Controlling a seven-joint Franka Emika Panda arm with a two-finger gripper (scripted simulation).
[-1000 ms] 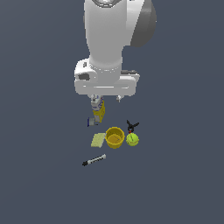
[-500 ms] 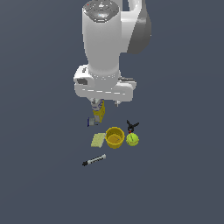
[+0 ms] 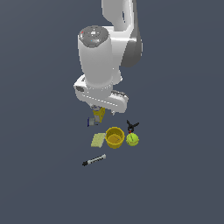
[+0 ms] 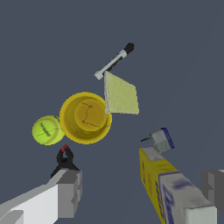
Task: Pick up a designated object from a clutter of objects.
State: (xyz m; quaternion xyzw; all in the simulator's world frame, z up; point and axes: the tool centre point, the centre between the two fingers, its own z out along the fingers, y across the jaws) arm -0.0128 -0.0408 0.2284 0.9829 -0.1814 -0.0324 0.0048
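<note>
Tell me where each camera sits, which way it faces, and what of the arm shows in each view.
Exterior view: off the arm, raised, looking down on the dark floor; the white arm fills the upper middle, over the yellow box.
Wrist view: on the wrist, facing down past the open jaws; both grey fingertips show at the frame edge.
Shared: yellow cup, tennis ball, black clamp, sponge, marker, tiny blue item.

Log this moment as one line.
gripper open | holding nothing | above yellow box | tiny blue item ungrasped | yellow cup upright
</note>
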